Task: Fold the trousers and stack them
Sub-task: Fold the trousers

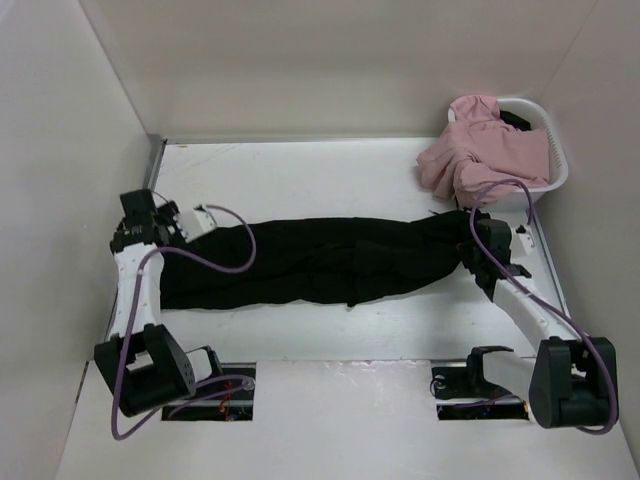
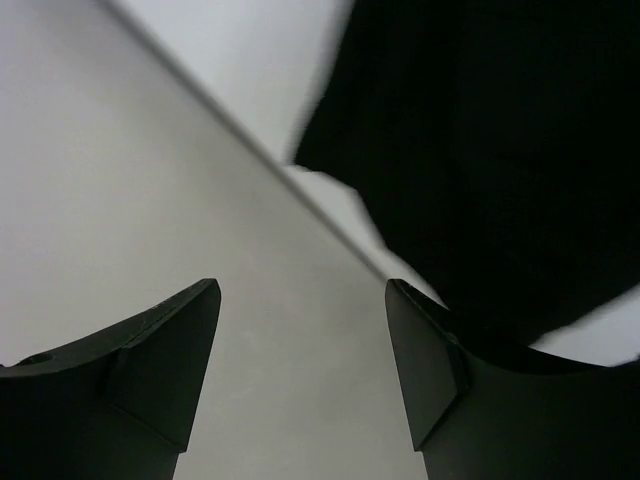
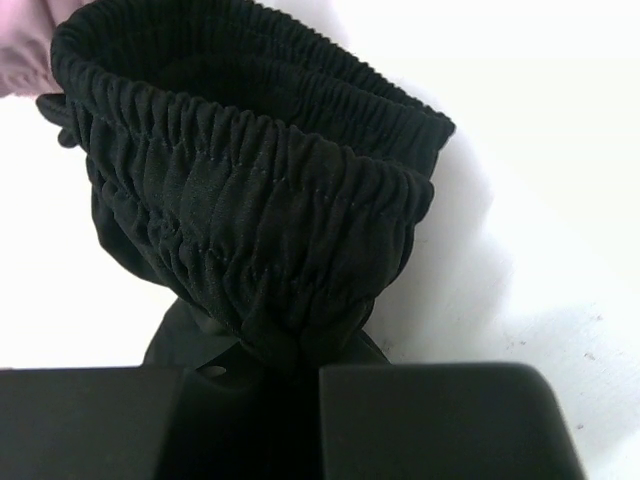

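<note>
At about 9 o'clock on the white table we see the left gripper just beside the leg end of the trousers. In its wrist view the left gripper is spread wide. Its two dark fingers stand well apart, and only bare table and wall show between them. The black trousers fill the upper right of that view and reach down behind the right-hand finger. We cannot tell whether cloth and finger touch.

From above, the trousers lie stretched across the middle of the table from 9 o'clock to 3 o'clock. The legs run side by side and the cloth is wrinkled along its length. The leg ends point left and the waist end points right.

At 3 o'clock the right gripper meets the waist end. In its wrist view the right gripper is clamped on the trousers. The gathered elastic waistband rises out from between the fingers and opens into a loop above the table.

At about 1 o'clock, in the far right corner, a white laundry basket holds a pale pink garment that spills over its near rim. An edge of the pink garment also shows at the top left of the right wrist view.
</note>
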{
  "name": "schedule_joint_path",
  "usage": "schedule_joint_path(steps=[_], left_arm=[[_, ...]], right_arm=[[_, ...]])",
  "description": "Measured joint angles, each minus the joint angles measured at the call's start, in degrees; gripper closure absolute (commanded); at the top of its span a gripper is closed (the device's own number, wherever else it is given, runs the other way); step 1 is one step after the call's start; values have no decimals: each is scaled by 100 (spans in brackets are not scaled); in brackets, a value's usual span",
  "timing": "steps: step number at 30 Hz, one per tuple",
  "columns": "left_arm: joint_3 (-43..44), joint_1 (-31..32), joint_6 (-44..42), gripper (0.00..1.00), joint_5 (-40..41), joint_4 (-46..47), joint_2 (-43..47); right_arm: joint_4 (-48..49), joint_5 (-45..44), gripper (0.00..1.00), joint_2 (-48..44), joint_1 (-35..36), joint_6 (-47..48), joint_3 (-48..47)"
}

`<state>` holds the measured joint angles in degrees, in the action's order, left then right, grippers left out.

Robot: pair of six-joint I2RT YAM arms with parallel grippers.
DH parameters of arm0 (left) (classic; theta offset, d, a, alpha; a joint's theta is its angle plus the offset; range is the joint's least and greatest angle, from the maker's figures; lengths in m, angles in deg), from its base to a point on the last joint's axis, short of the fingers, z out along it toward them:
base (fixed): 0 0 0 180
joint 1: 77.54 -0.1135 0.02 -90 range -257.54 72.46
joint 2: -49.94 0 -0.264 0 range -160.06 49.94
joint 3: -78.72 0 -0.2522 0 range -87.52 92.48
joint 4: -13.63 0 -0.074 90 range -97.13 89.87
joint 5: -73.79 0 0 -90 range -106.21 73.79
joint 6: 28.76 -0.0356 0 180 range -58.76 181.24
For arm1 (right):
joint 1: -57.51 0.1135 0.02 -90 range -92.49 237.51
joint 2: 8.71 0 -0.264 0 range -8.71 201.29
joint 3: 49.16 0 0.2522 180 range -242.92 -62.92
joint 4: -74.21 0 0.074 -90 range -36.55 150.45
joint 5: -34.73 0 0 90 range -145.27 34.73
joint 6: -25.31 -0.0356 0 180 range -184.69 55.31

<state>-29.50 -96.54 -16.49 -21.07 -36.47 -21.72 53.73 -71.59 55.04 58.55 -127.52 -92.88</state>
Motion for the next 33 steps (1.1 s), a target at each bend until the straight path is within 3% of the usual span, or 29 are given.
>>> schedule_joint_path(steps=[6, 15, 17, 19, 21, 23, 27, 33], left_arm=[[-986, 181, -332, 36, 184, -1099, -192], [-911, 645, -428, 39, 673, -1456, -575], [-901, 761, -420, 47, 817, -1250, -785], [-901, 789, -389, 63, 955, -1064, -1003], [-933, 791, -380, 86, 1067, -892, -1165], [-1001, 791, -367, 96, 1132, -730, -1178], [-1029, 649, -365, 100, 1032, -179, -940], [-807, -181, -361, 100, 280, 319, 81]], right_arm=[[-35, 4, 91, -208, 55, 4, 52], [-131, 4, 91, -420, 52, 4, 195], [-153, 4, 90, -424, 50, 4, 195], [-188, 4, 90, -437, 50, 2, 195], [-214, 7, 91, -481, 42, 0, 195], [-227, 20, 92, -542, 11, -4, 195], [-317, 31, 97, -629, -120, -20, 195], [-1025, 114, 99, -857, -529, -46, 195]])
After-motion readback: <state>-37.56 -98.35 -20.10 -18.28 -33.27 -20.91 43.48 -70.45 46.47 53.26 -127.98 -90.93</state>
